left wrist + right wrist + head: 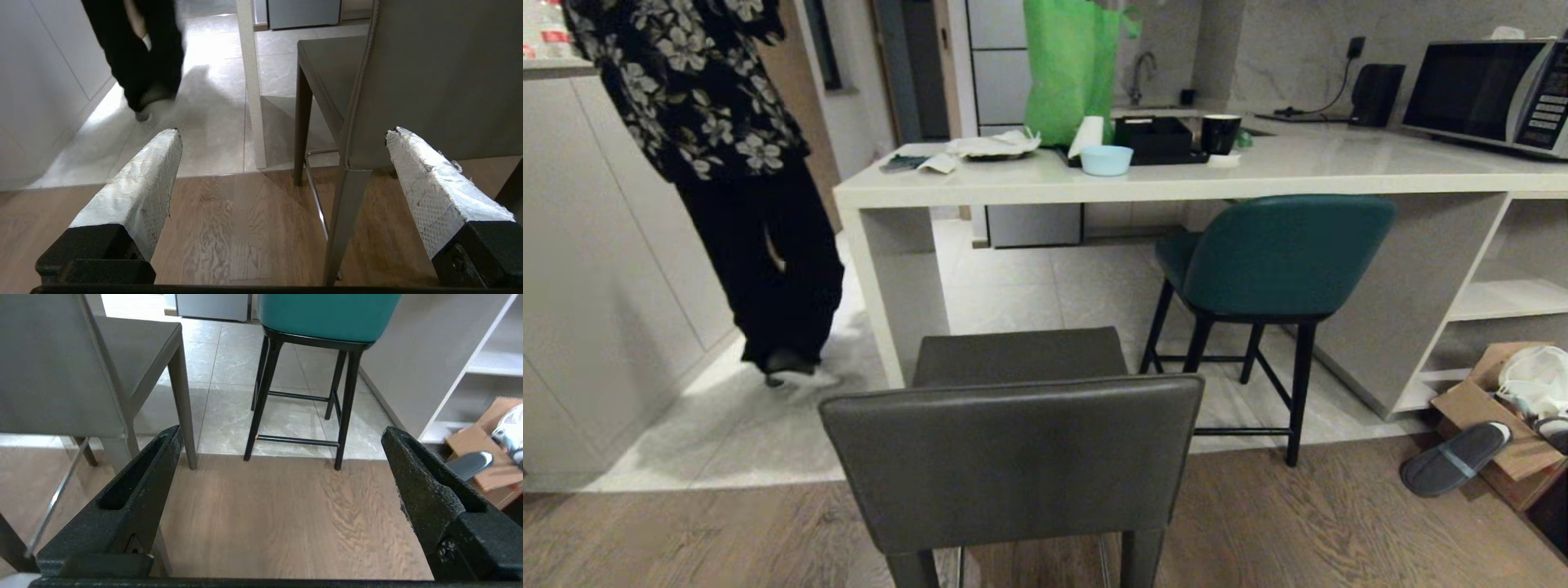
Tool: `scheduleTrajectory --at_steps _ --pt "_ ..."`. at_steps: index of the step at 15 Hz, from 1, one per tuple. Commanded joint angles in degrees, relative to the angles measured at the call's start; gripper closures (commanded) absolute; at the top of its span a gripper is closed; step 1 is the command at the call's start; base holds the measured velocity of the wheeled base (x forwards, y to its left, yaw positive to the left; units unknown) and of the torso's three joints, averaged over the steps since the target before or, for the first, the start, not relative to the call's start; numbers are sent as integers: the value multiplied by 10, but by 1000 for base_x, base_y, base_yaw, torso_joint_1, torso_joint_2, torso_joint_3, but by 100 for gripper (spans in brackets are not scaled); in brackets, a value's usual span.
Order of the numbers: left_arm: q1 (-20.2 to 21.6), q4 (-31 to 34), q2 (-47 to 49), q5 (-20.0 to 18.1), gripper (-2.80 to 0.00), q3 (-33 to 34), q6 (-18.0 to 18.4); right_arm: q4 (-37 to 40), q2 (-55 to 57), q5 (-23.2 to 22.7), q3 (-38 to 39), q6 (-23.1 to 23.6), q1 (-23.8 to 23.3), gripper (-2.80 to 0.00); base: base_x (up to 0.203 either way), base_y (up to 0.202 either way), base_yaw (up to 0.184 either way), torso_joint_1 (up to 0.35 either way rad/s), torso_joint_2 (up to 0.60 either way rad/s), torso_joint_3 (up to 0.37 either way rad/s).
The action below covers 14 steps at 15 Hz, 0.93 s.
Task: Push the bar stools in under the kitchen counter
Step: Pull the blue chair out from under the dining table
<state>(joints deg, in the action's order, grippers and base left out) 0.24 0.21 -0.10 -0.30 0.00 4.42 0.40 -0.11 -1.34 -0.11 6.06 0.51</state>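
Observation:
A dark grey boxy bar stool [1013, 457] stands close in front of me on the wood floor, its back toward me, its seat short of the kitchen counter [1258, 173]. The teal bar stool [1278, 257] stands to the right, its seat partly under the counter's slab. Neither arm shows in the head view. My left gripper [282, 134] is open, low beside the grey bar stool [429, 81], with that stool's left edge and rear leg between its fingers, untouched. Open too, my right gripper [280, 433] hangs over bare wood floor, with the grey bar stool [53, 371] on one side and the teal bar stool [327, 314] ahead.
A person [727, 163] in a floral top and black trousers stands left of the counter's end panel [890, 286]. A green bag [1072, 69], bowl [1106, 159], mug [1219, 133] and microwave [1486, 94] sit on the counter. A cardboard box [1503, 425] and slipper [1454, 459] lie on the floor right.

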Motion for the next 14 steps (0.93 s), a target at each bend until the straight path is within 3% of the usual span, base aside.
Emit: scheduleTrajectory --at_steps 1,4,8,12,13,14 --pt "0 0 1 2 -280 2 -10 0 1 2 0 -7 -1 -280 0 0 0 0 0 0" --pt "0 -2 1 2 -280 1 -24 -2 1 13 0 -45 -1 -280 0 0 0 0 0 0" --pt "0 -4 1 2 -280 2 -26 -1 1 -1 0 -8 -1 -280 0 0 0 0 0 0" --pt "0 -4 1 2 -280 2 -27 -1 1 0 0 -11 -1 -280 0 0 0 0 0 0" --pt "0 -4 1 2 0 2 -24 -1 1 0 0 -10 -1 0 0 0 0 0 0 0" --pt "0 -3 1 2 0 2 -22 -1 1 1 0 -13 -1 0 0 0 0 0 0 0"
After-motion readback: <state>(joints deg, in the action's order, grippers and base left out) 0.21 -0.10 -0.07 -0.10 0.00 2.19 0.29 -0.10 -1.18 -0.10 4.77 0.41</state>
